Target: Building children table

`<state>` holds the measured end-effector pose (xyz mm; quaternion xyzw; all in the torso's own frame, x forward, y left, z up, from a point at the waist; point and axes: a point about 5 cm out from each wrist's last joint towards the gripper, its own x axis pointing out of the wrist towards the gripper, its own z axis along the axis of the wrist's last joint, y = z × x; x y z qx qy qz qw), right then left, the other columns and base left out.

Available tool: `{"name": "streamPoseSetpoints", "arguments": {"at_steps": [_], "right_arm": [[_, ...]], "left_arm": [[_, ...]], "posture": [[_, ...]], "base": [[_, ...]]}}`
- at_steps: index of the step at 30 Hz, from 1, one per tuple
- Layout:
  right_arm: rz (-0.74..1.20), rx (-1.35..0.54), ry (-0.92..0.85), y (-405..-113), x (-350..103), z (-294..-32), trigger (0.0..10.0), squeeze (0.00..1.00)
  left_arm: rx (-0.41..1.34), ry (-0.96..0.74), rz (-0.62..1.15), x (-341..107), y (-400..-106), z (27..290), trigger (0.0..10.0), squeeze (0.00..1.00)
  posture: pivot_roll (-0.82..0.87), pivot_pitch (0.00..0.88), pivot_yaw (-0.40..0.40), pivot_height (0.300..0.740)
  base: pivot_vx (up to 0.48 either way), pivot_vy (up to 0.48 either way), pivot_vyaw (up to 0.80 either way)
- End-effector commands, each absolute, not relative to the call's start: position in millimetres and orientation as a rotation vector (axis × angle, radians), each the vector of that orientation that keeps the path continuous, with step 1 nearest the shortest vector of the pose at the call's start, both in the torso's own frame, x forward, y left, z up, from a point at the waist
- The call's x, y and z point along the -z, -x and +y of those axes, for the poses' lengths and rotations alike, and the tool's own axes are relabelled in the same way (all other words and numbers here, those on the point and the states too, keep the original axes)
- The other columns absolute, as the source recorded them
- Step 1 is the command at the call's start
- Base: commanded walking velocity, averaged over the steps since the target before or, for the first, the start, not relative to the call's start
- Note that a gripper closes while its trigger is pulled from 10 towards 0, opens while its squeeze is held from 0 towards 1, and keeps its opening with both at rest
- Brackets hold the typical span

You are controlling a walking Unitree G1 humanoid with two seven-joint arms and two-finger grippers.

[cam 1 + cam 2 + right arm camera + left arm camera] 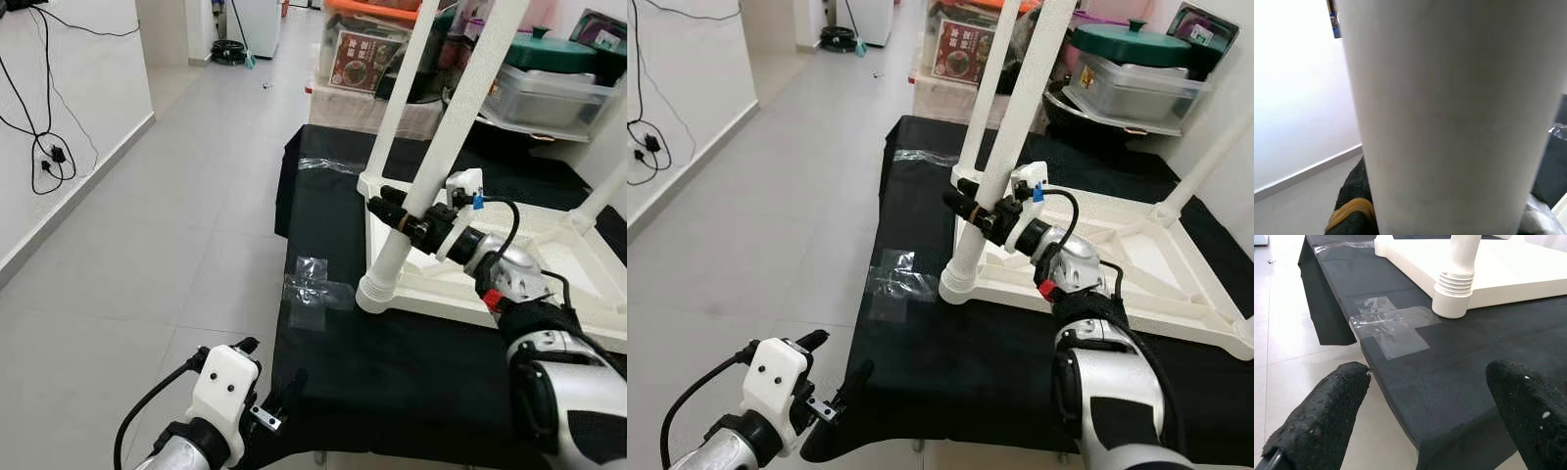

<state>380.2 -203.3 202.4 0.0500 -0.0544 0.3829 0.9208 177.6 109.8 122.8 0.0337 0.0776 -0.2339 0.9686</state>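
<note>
Seemingly unlabelled, the white table leg sits gripped by the right gripper; left gripper fingers spread.

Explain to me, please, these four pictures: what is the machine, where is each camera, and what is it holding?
This is a humanoid robot with two silver arms, each ending in a tool of two black fingers. The two wide pictures come from its head and look down at a work surface covered in black cloth. On the cloth a white children's table lies upside down, legs pointing up, beside patches of clear tape. The right tool is shut on the nearest table leg; its wrist camera sees that leg very close. The left tool is open and hangs at the cloth's near edge, with its wrist camera looking along the fingers.
</note>
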Motion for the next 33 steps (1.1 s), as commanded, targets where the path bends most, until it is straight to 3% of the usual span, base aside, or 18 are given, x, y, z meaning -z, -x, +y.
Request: {"name": "streamPoseSetpoints", "arguments": {"at_steps": [1, 9, 13, 15, 19, 22, 23, 28, 32, 33], "right_arm": [[-0.076, -0.751, -0.157, -378, -186, -202, 0.0, 0.00], [-0.013, -0.397, -0.176, -386, -167, -190, 0.0, 0.00], [0.027, 0.130, -0.111, -382, -155, -207, 0.0, 0.00], [0.027, 0.130, -0.111, -382, -155, -207, 0.0, 0.00], [0.053, 0.424, -0.155, -365, -149, -195, 0.0, 0.00], [0.060, 0.484, -0.176, -360, -148, -188, 0.0, 0.00], [0.107, 0.580, -0.245, -355, -147, -158, 0.0, 0.00], [0.157, 0.604, -0.316, -354, -149, -126, 0.0, 0.00], [0.171, 0.593, -0.341, -355, -152, -117, 0.0, 0.00], [0.171, 0.535, -0.332, -357, -154, -113, 10.0, 0.00]], "left_arm": [[0.484, -0.071, 0.158, -124, -176, 108, 10.0, 0.00], [0.483, -0.075, 0.153, -124, -178, 108, 10.0, 0.00], [0.481, -0.077, 0.148, -125, -180, 109, 10.0, 0.00], [0.481, -0.077, 0.148, -125, -180, 109, 10.0, 0.00], [0.479, -0.080, 0.145, -126, -181, 110, 10.0, 0.00], [0.478, -0.081, 0.145, -125, -182, 110, 10.0, 0.00], [0.481, -0.076, 0.147, -125, -181, 109, 10.0, 0.00], [0.483, -0.078, 0.148, -125, -181, 108, 10.0, 0.00], [0.480, -0.076, 0.147, -125, -181, 109, 10.0, 0.00], [0.479, -0.077, 0.148, -125, -181, 109, 10.0, 0.00]], "posture": [[0.17, 0.029, -0.133, 0.740], [0.16, 0.027, -0.132, 0.740], [0.16, 0.028, -0.130, 0.740], [0.16, 0.028, -0.130, 0.740], [0.16, 0.030, -0.125, 0.740], [0.16, 0.030, -0.125, 0.740], [0.16, 0.031, -0.127, 0.740], [0.17, 0.032, -0.130, 0.740], [0.17, 0.033, -0.131, 0.740], [0.16, 0.034, -0.132, 0.740]], "base": [[0.000, 0.000, 0.00], [0.000, 0.000, 0.00], [0.000, 0.000, 0.00], [0.000, 0.000, 0.00], [0.000, 0.000, 0.00], [0.000, 0.000, 0.00], [0.000, 0.000, 0.00], [0.000, 0.000, 0.00], [0.000, 0.000, 0.00], [0.000, 0.000, 0.00]]}}
